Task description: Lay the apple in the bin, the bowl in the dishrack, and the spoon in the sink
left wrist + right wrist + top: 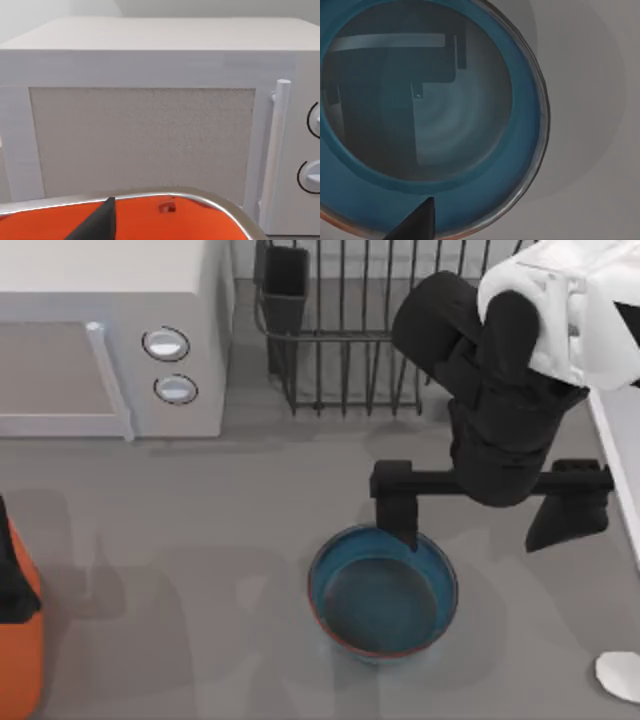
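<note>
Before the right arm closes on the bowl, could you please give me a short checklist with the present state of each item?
1. Right hand open wide enough: ok, its fingers stand far apart.
2. One finger placed at the bowl rim: ok in the top view, it overlaps the rim's far edge; whether it touches, cannot tell.
3. Bowl upright and empty: ok, the right wrist view shows only its teal inside.
4. Dishrack free to take the bowl: ok, bare prongs behind the arm.
5. Spoon out of the way: ok, it lies apart at the table's right edge.
6. Left hand parked over the bin: ok.
</note>
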Controlling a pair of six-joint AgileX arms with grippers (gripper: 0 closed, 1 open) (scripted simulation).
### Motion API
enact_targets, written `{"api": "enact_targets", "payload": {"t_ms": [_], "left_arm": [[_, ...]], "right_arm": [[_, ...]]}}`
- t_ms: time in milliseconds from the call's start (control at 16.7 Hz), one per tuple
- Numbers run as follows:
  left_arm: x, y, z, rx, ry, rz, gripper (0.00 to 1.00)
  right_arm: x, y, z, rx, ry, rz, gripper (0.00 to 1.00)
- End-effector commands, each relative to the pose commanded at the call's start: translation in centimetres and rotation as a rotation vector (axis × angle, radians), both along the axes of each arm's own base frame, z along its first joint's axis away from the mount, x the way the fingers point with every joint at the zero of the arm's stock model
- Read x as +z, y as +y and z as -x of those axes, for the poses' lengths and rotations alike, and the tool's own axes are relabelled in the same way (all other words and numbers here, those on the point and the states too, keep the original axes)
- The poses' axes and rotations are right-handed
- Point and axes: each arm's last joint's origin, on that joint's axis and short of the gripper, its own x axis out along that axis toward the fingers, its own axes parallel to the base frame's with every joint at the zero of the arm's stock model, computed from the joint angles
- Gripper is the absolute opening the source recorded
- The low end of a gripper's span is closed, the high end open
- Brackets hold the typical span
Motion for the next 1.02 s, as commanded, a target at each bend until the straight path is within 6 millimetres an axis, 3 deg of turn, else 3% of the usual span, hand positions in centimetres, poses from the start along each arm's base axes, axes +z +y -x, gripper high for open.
{"api": "enact_targets", "payload": {"t_ms": [540,840,1020], "left_arm": [[0.0,0.0,0.0,0.0,0.0,0.0,1.0],[0.0,0.0,0.0,0.0,0.0,0.0,1.0],[0.0,0.0,0.0,0.0,0.0,0.0,1.0]], "right_arm": [[-9.1,0.2,0.0,0.002,-0.003,-0.002,1.0],[-9.5,0.1,0.1,0.002,-0.001,-0.001,1.0],[-9.5,0.1,0.1,0.002,-0.001,-0.001,0.77]]}}
